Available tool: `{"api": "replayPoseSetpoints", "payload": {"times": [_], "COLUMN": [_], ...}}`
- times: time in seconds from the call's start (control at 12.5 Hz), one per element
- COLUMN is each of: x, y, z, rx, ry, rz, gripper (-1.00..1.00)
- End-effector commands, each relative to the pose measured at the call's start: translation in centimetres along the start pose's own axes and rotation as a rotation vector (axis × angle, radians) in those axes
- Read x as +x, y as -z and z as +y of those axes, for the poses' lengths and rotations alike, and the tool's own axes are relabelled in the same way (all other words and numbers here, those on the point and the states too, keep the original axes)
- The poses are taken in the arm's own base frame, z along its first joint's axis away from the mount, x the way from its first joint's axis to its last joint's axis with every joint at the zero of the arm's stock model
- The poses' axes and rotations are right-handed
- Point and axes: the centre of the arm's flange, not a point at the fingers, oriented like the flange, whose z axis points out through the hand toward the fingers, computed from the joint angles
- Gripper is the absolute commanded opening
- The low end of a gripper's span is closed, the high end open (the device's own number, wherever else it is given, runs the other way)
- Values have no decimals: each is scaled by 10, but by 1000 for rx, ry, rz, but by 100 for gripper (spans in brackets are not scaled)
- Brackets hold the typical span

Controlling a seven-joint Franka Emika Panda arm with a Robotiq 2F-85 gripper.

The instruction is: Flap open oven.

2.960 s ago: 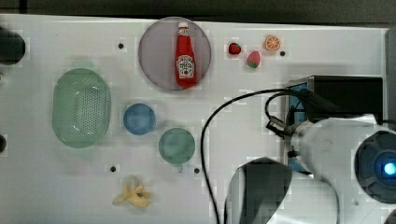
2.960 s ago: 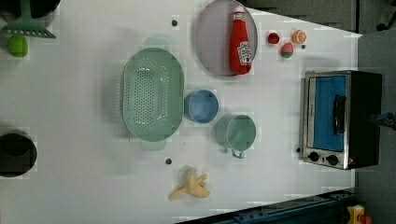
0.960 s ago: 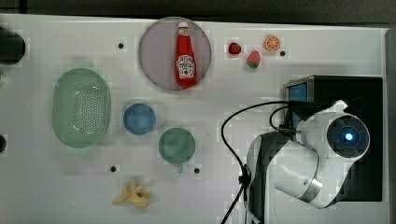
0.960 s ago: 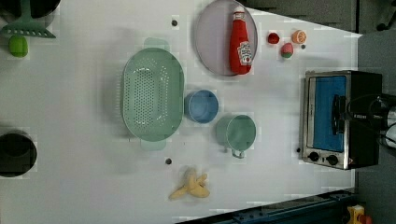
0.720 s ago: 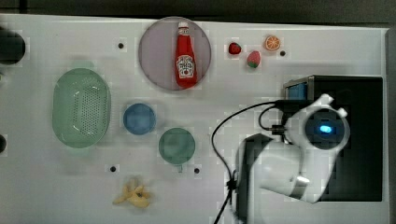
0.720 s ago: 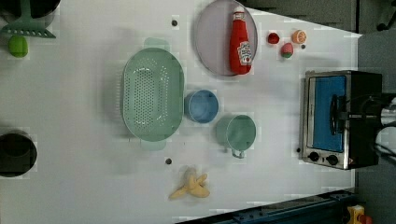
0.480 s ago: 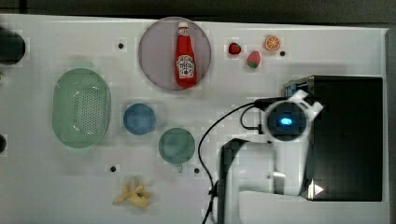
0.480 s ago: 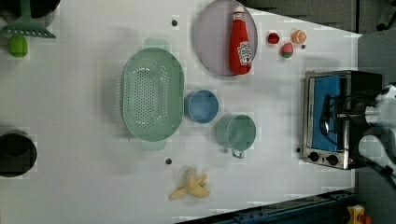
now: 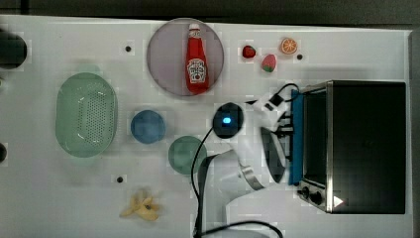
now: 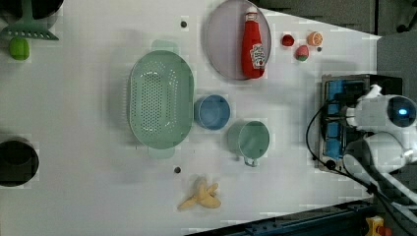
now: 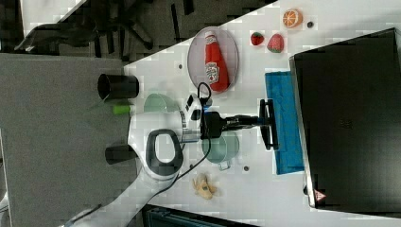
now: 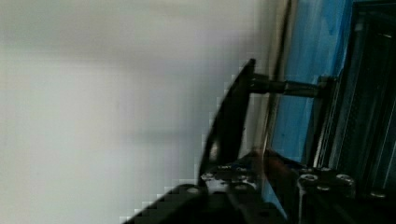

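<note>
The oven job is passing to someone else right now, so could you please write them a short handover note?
Gripper: its jaws are shut on the handle of the oven.
Oven: at the right view's right end of the table; its blue door is only partly open, still fairly upright.
Done: handle gripped, door partly opened.
Left: probably finish lowering the door, let go of the handle and back the arm away.

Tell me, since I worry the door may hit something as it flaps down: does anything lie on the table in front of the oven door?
Nothing visible does. The hand is at the handle of the oven, and the table before the blue door looks bare. The green cup sits farther off, on the top view's left of the arm.
</note>
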Motion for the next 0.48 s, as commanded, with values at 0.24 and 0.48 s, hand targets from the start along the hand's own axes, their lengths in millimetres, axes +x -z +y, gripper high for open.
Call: {"api": "replayPoseSetpoints", "payload": {"times": [0.24, 0.48], "x": [-2, 1], "y": [-30, -42], "z": [-86, -116], "rx": [-149, -235], "ry": [-125, -150], "rz": [-21, -18], "gripper": [-65, -65]}}
